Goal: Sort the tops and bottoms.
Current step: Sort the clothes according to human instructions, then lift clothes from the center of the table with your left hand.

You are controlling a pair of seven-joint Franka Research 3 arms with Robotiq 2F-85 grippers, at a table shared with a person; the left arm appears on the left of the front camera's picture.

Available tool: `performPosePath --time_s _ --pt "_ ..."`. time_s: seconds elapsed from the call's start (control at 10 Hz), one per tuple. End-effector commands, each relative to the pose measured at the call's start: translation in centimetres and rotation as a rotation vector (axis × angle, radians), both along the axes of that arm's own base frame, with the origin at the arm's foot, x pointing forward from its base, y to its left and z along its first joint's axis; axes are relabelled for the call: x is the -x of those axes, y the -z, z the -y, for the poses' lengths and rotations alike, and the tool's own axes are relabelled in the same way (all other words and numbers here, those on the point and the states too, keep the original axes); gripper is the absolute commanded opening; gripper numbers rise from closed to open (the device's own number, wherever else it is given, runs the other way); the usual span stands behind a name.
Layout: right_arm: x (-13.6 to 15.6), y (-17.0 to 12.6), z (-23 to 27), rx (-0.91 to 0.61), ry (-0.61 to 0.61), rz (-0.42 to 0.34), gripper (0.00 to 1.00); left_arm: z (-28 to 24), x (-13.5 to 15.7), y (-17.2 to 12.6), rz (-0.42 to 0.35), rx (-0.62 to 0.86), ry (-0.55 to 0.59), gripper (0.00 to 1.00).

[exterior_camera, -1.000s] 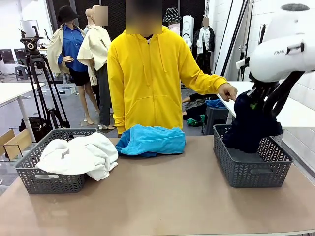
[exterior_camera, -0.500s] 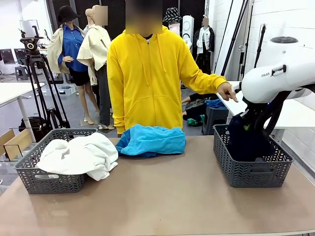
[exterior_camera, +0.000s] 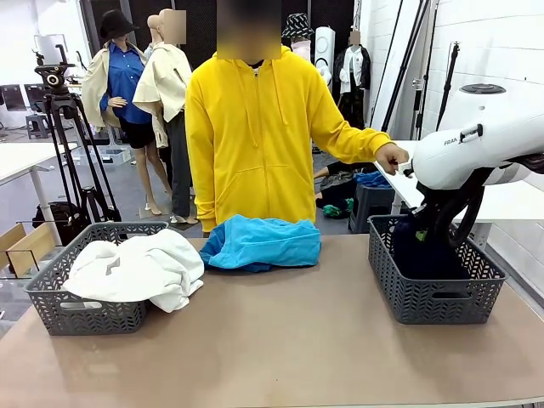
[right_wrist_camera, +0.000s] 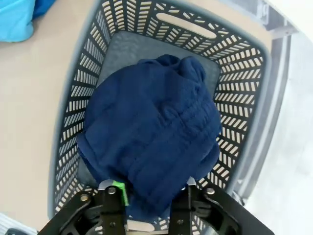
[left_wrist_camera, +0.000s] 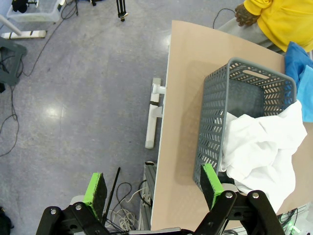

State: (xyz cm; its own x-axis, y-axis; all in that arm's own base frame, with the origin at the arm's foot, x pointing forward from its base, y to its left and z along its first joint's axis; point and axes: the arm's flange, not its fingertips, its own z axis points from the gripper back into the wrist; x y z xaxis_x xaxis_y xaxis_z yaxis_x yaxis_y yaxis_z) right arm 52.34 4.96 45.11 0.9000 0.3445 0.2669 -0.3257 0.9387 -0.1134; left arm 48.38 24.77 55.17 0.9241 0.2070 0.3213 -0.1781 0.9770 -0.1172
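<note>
Though astride it, grip unclear, right pincer over crumpled navy garment in latticed grey basket.

left basket and right basket at the table's ends; yellow hoodie behind it, tripod beyond its left.

left pincer points straight down, jaws spread wide. right arm bends over, right pincer aimed down too, can't tell if it's clamped tbh.
</note>
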Motion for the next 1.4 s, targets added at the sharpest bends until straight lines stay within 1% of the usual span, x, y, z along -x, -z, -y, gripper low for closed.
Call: performPosePath --time_s 0.0,0.1,0.4,0.7,0.8,0.9,1.3 --pt "0.4 -0.4 0.1 -0.022 -0.003 0.013 0.87 -0.1 0.1 -0.1 -0.001 -0.006 0.001 1.0" --pt "0.4 -0.7 0.1 -0.016 0.002 0.014 1.0 -0.1 0.1 -0.1 -0.001 -0.006 0.001 1.0" --pt "1.0 -2.2 0.1 -0.008 0.002 0.038 1.0 -0.1 0.1 -0.1 -0.001 -0.006 0.001 1.0" --pt "1.1 -4.6 -0.3 0.005 0.0 0.08 1.0 -0.1 0.1 -0.1 -0.001 -0.006 0.001 1.0" --pt "1.1 -5.0 -0.6 -0.005 0.004 0.079 1.0 -0.1 0.1 -0.1 -0.001 -0.006 0.001 1.0" --pt "1.0 -4.4 -0.2 -0.004 -0.004 0.078 1.0 -0.1 0.1 -0.1 -0.001 -0.006 0.001 1.0" --pt "1.0 -4.4 -0.2 -0.004 -0.004 0.078 1.0 -0.1 0.1 -0.1 -0.001 -0.006 0.001 1.0"
